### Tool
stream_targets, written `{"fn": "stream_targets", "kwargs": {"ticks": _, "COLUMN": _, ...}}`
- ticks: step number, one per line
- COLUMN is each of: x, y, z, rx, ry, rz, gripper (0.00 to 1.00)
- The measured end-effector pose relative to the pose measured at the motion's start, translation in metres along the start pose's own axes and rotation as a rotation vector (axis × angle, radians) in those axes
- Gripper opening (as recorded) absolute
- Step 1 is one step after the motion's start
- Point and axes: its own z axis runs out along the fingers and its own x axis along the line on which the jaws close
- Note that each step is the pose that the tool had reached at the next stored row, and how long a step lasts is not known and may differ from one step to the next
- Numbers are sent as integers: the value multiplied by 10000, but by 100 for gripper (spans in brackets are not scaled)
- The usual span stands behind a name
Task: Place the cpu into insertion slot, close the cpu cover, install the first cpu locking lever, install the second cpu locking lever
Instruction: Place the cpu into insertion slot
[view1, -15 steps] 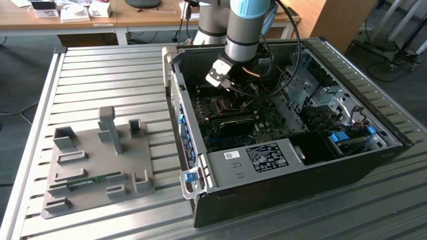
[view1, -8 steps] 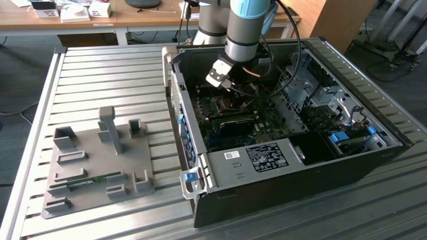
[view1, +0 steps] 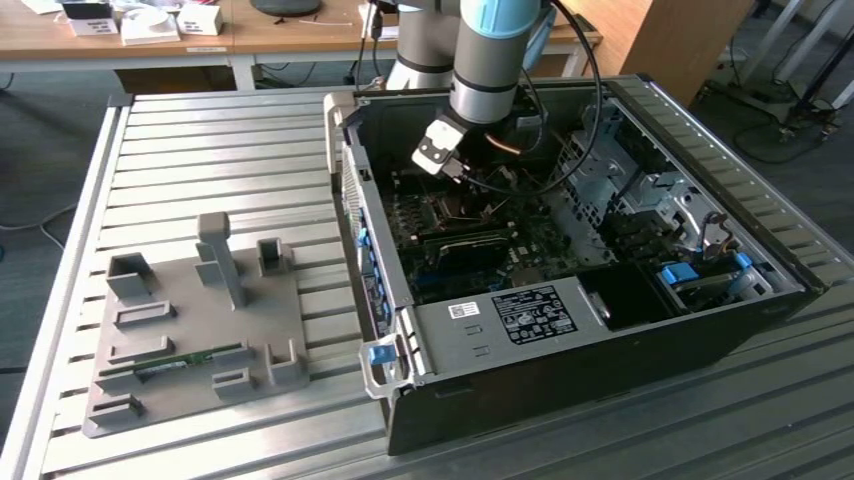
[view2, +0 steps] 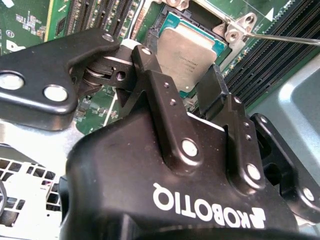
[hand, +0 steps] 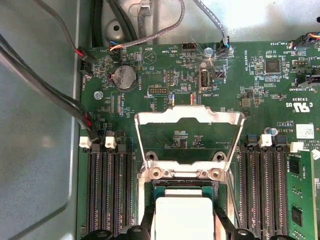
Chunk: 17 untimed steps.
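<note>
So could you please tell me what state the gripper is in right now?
Gripper: closed on the cpu, gripping two opposite edges.

Slatted metal table (view1: 200, 150) takes up most of the exterior view. Wooden desk (view1: 280, 40) behind it (white boxes (view1: 150, 25) on top). Wooden cabinet (view1: 674, 40) at the exterior view's right. Dark grey floor (view1: 40, 150), cables (view1: 767, 105) on it. Even indoor light.

The cpu (view2: 192, 47) sits between the fingers (view2: 150, 75), over the insertion slot (hand: 182, 186). The cpu cover (hand: 220, 116) stands beyond the fingertips (memory slots (hand: 107, 190) flank them outside).
</note>
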Motion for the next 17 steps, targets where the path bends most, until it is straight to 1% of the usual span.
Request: {"fn": "stream_targets", "kwargs": {"ticks": 17, "x": -2, "y": -1, "z": 33, "rx": -1, "ry": 0, "rz": 1, "gripper": 54}}
